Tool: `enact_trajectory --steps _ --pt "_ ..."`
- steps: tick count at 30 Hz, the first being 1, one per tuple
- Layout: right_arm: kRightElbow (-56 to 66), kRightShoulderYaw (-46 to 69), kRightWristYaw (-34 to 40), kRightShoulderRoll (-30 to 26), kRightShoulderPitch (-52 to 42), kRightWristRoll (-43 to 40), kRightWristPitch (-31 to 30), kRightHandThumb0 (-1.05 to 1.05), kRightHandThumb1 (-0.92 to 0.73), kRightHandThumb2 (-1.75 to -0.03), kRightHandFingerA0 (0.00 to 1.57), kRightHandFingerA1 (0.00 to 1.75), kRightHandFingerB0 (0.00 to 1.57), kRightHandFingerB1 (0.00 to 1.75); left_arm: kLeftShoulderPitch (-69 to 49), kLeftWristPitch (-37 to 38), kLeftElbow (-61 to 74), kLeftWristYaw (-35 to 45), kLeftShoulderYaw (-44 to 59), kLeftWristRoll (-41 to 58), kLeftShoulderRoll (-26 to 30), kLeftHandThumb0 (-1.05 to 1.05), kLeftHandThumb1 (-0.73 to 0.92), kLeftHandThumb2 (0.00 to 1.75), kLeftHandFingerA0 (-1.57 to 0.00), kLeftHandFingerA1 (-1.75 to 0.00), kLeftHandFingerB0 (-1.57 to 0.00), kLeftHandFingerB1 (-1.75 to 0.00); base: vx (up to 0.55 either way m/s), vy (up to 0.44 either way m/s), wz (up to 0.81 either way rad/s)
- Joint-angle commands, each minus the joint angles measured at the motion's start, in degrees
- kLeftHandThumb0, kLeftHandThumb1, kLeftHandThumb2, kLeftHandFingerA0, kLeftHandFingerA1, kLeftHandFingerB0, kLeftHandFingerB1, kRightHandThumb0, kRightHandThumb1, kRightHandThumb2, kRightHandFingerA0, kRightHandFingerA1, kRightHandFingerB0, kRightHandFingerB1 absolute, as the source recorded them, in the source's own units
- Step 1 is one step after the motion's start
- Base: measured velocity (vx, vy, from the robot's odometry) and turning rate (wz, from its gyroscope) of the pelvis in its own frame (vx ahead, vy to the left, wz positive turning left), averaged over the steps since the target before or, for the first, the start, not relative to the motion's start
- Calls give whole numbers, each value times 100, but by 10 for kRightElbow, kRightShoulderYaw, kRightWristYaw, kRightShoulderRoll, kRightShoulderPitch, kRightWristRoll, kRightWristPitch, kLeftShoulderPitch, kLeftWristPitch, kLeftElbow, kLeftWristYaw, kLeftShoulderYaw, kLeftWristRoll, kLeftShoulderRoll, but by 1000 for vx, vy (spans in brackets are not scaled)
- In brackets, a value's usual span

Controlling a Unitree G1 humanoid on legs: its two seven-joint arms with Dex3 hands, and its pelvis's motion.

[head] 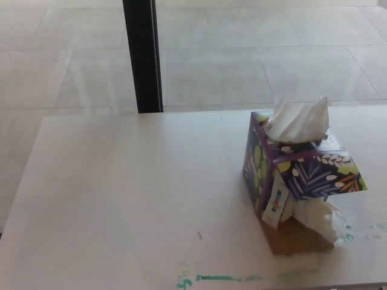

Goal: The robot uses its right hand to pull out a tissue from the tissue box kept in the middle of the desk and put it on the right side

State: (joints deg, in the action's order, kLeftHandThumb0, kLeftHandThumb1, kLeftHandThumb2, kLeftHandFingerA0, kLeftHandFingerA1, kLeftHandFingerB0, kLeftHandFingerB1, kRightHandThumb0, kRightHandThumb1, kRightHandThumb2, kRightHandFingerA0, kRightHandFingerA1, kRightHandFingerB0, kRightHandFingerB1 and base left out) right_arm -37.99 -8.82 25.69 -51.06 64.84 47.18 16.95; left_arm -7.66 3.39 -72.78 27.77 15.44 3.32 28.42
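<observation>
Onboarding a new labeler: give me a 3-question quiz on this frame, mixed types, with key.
1. True or false: a robot hand is visible.
2. What sticks out of the top of the purple leaf-patterned cardboard tissue box? A) a white tissue B) a pen C) nothing
3. Fill in: the crumpled white tissue lies on the pale wooden desk, against the box's ____ side.

Key: 1 false; 2 A, the upright white tissue; 3 near.

A tissue (297,120) sticks up from the tissue box (297,175) (patterned purple) on the desk (133,199).
</observation>
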Motion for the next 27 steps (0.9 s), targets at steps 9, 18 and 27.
enact_trajectory --steps 9,18,27 --pt "10 -100 -45 -54 -172 53 31 -14 -60 -63 90 130 86 107 6 -3 0 6 1 9 13 -83 86 66 -57 -52 -50 -43 0 0 0" --pt "108 -134 -47 -7 -324 92 -32 -29 -61 -58 92 146 88 82 4 14 -6 4 2 9 12 -94 69 82 -55 -53 -50 -47 0 0 0" --pt "146 -190 -210 2 -380 156 -108 -40 -66 -64 81 154 79 54 5 13 -1 10 2 8 17 -87 85 66 -54 -48 -50 -42 0 0 0"
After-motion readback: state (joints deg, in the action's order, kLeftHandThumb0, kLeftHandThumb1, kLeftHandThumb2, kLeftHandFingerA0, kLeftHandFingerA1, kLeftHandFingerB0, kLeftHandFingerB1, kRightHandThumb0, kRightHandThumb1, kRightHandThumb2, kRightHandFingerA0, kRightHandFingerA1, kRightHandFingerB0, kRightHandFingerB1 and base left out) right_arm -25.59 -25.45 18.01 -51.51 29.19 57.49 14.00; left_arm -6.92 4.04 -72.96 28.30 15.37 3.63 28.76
